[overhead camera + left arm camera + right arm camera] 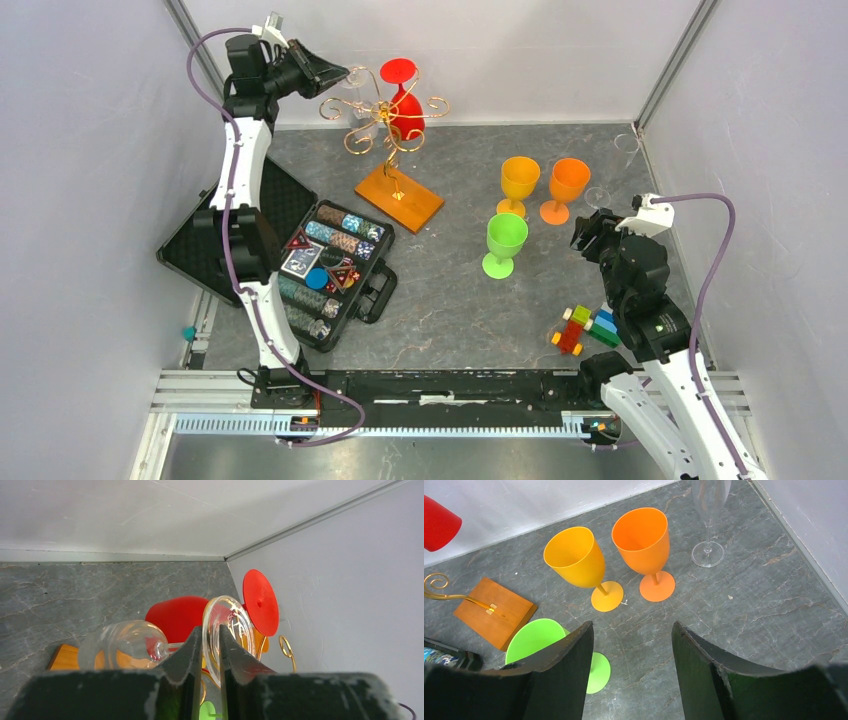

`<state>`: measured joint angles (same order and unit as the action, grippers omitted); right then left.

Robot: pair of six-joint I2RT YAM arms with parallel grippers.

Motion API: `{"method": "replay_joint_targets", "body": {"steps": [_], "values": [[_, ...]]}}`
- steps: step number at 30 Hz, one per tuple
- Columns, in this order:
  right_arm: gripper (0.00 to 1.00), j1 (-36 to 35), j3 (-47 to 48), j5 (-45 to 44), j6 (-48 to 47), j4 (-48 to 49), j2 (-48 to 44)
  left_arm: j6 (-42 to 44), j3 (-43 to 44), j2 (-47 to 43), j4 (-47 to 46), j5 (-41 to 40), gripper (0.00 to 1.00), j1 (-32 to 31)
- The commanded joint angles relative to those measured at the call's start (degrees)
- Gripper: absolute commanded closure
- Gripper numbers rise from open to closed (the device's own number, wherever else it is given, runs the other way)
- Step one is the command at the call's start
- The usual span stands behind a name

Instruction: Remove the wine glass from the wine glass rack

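The gold wire wine glass rack [385, 125] stands on its orange-brown wooden base [400, 197] at the back of the table. A red wine glass [405, 108] hangs upside down on it. A clear wine glass [125, 642] hangs upside down at the rack's left arms, its bowl below its foot. My left gripper [340, 75] is shut on the rim of that glass's clear foot disc [230, 625]. My right gripper [631, 630] is open and empty, well above the table at the right [585, 235]. The rack base [494, 610] also shows in the right wrist view.
A yellow goblet [519, 180], an orange goblet [568, 185] and a green goblet [506, 240] stand right of the rack. A clear flute [709, 510] stands by the right wall. An open black case of poker chips [300, 260] lies at left. Toy bricks [585, 328] lie near the right arm.
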<state>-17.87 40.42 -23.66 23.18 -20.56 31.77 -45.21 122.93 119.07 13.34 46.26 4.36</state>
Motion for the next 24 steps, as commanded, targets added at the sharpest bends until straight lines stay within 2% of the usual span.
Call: {"method": "replay_joint_targets", "body": {"steps": [1, 10, 13, 15, 21, 24], "values": [[0.37, 0.0, 0.2, -0.8, 0.7, 2.2, -0.2, 6.9, 2.4, -3.5, 4.0, -2.1, 0.8, 0.1], [0.37, 0.0, -0.3, -0.4, 0.9, 2.4, -0.3, 12.0, 2.3, -4.9, 7.0, -3.4, 0.8, 0.1], [0.37, -0.1, -0.4, -0.3, 1.0, 2.5, -0.4, 12.0, 2.6, -4.8, 7.0, -3.4, 0.88, 0.1], [0.37, -0.1, -0.5, -0.1, 1.0, 2.5, -0.4, 11.5, 3.7, -4.5, 7.0, -3.7, 0.97, 0.1], [0.37, -0.1, -0.7, 0.0, 1.2, 2.7, -0.5, 10.7, 4.6, -4.8, 6.6, -4.3, 0.98, 0.1], [0.37, -0.1, -1.0, 0.2, 1.4, 2.9, -0.6, 7.2, 3.1, -5.3, 3.5, -4.2, 0.98, 0.1]]}}
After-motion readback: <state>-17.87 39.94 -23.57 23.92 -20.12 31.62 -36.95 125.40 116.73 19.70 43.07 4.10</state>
